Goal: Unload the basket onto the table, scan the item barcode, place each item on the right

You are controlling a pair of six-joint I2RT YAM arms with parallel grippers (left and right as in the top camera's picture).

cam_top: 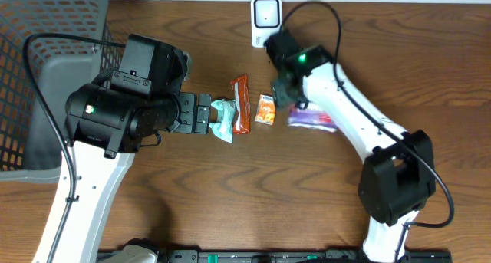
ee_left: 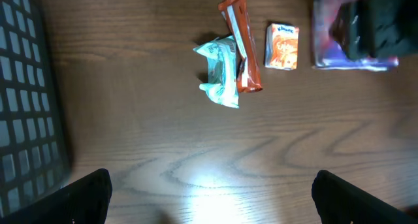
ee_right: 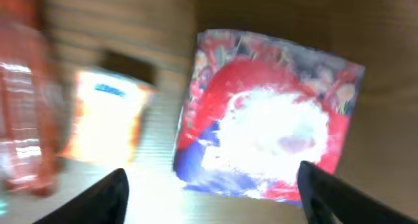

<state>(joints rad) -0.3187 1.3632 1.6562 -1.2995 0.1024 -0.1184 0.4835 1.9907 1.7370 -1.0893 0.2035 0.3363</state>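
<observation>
The purple-and-red packet [cam_top: 314, 120] lies on the worktop [cam_top: 230, 194], partly hidden under the right hand [ee_right: 212, 185], whose fingers [ee_right: 111, 194] stand wide apart, gripping nothing. The packet's print is too blurred to read. The left hand [ee_left: 209, 188] is open too, near a teal packet [ee_left: 219, 70]. The right arm [cam_top: 345, 102] covers the lower corner of the scanner [cam_top: 266, 16].

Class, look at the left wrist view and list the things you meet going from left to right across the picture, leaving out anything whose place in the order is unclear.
grey basket → teal packet → orange-red bar wrapper → small orange box → purple packet
</observation>
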